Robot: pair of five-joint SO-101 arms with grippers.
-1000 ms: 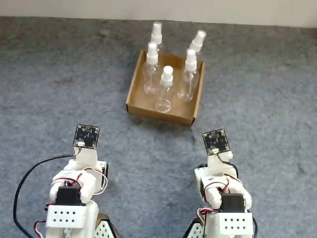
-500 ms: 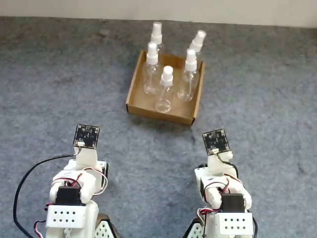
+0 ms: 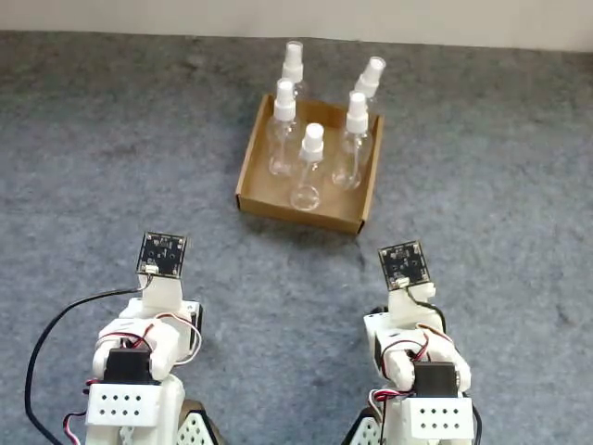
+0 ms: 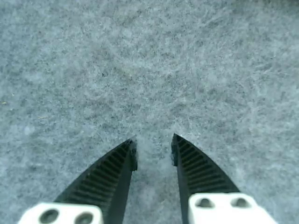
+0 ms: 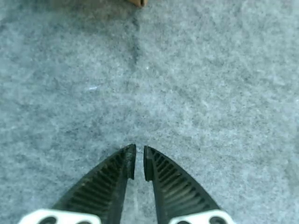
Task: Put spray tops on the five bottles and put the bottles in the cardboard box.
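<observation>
The cardboard box [image 3: 250,171] lies open at the far middle of the grey carpet. Three clear bottles with white spray tops stand inside it: one at the left [image 3: 282,134], one in the middle [image 3: 308,171] and one at the right [image 3: 352,144]. Two more capped bottles [image 3: 294,63] [image 3: 371,76] stand at its back edge; I cannot tell whether they are inside or behind it. Both arms are folded back at the near edge, well short of the box. My left gripper [image 4: 153,142] hangs slightly open over bare carpet, holding nothing. My right gripper [image 5: 139,151] is shut and empty.
The left arm [image 3: 148,348] and right arm [image 3: 414,357] sit side by side at the near edge. A corner of the box [image 5: 136,2] peeks in ahead of the right gripper. Grey carpet [image 3: 111,167] spreads on all sides of the box.
</observation>
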